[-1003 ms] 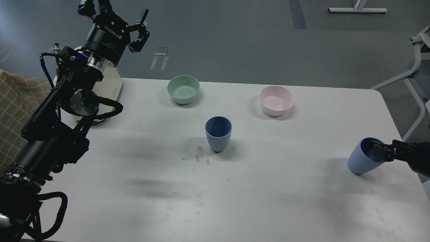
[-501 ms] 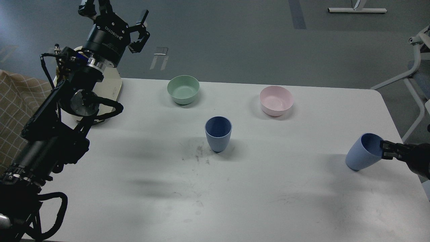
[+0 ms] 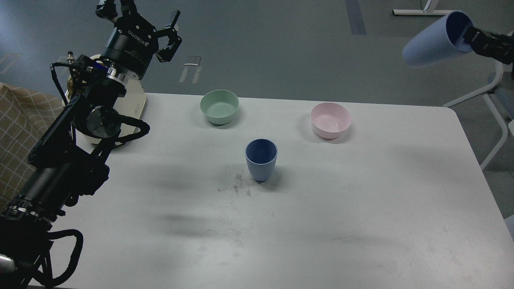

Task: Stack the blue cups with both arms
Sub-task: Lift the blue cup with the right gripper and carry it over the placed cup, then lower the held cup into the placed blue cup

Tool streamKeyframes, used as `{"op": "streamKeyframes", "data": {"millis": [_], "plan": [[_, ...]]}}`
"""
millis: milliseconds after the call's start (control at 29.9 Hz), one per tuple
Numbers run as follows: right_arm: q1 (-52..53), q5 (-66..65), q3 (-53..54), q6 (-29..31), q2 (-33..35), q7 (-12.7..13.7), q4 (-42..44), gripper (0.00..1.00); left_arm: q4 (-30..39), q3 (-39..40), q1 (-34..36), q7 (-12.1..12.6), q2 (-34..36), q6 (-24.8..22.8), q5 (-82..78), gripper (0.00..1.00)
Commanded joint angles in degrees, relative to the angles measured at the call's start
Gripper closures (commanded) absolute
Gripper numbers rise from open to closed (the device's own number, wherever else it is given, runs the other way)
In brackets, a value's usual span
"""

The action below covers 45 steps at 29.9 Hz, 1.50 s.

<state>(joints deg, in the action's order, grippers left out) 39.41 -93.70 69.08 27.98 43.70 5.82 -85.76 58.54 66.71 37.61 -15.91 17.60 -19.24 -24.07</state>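
Observation:
One blue cup (image 3: 261, 159) stands upright on the white table (image 3: 361, 208) near its middle. My right gripper (image 3: 468, 36) is shut on the rim of the second blue cup (image 3: 431, 42) and holds it high above the table's far right corner, tilted with its base pointing left and down. My left gripper (image 3: 140, 14) is open and empty, raised above the far left corner of the table, well away from both cups.
A mint-green bowl (image 3: 219, 106) and a pink bowl (image 3: 330, 119) stand at the back of the table. A cream-coloured device (image 3: 130, 106) sits behind my left arm. A white chair frame (image 3: 496, 92) stands off the right edge.
My right gripper has lifted the second blue cup from the table's right edge high up to the upper right. The left arm has barely moved.

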Motion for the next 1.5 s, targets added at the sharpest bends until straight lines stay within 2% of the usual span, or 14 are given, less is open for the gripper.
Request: {"op": "streamKeyframes", "data": {"millis": [0, 33, 134, 301, 501, 902, 1470], "plan": [[10.5, -0.1, -10.3, 0.0, -9.5, 2.6, -0.1, 1.0, 0.0, 0.0, -0.1, 0.0, -0.2, 0.0, 0.0, 0.02], [12.8, -0.3, -14.6, 0.0, -13.2, 3.8, 0.2, 1.0, 0.0, 0.0, -0.1, -0.1, -0.2, 0.0, 0.0, 0.02], [16.6, -0.6, -21.5, 0.0, -21.7, 5.3, 0.7, 1.0, 0.0, 0.1, -0.1, -0.2, -0.2, 0.0, 0.1, 0.02], [17.8, -3.5, -32.5, 0.0, -30.2, 6.5, 3.5, 1.0, 0.0, 0.2, 0.0, -0.2, 0.3, 0.0, 0.1, 0.02], [18.9, -7.6, -38.9, 0.0, -30.1, 6.6, 3.6, 1.0, 0.0, 0.4, 0.0, -0.3, 0.8, 0.0, 0.2, 0.02], [18.4, -7.7, -42.4, 0.0, -25.2, 7.5, 3.5, 1.0, 0.0, 0.3, 0.1, -0.4, 0.0, 0.0, 0.1, 0.02], [15.9, -7.8, -42.8, 0.0, -25.5, 8.2, 3.5, 1.0, 0.0, 0.3, 0.1, -0.4, 0.3, -0.1, 0.2, 0.02]]}}
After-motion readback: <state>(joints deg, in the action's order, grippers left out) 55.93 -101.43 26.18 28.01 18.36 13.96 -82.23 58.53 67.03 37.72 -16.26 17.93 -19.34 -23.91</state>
